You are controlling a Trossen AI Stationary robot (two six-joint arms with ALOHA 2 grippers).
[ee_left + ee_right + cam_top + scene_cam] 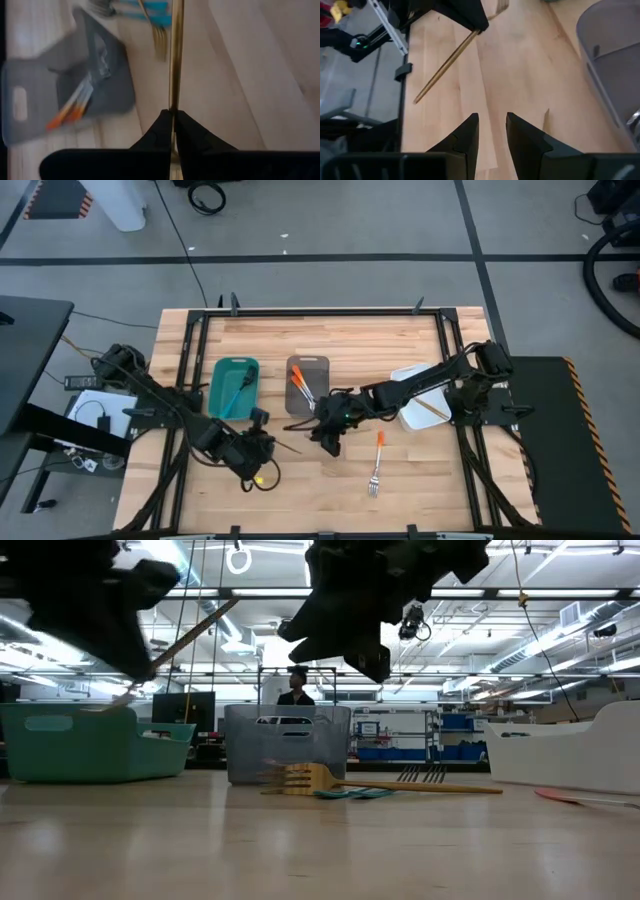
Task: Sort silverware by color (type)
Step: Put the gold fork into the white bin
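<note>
My left gripper [262,446] hangs above the near middle of the table, shut on a thin gold utensil [176,55], seen also in the low view [195,632]. My right gripper [492,131] is open and hovers near the grey tray's near end [330,430], touching nothing. A gold fork [330,780] lies flat on the table over blue-handled pieces [150,9]. Orange-handled utensils [300,383] lie in the grey tray [307,363]. One orange-handled fork [377,463] lies on the bare wood. A gold piece [432,409] rests in the white tray [405,376]. My left gripper pinches the gold utensil's shaft [173,107] between its two fingers. The shaft runs crosswise to the fingertips, sticking out on both sides of them. The utensil is lifted clear of the table and slants upward in the low view.
A teal tray [222,370] with a blue-handled piece stands left of the grey tray. A black frame rail [190,360] borders the wooden table top. Bare wood lies along the near edge, around the orange-handled fork. A person [296,688] stands far off in the room.
</note>
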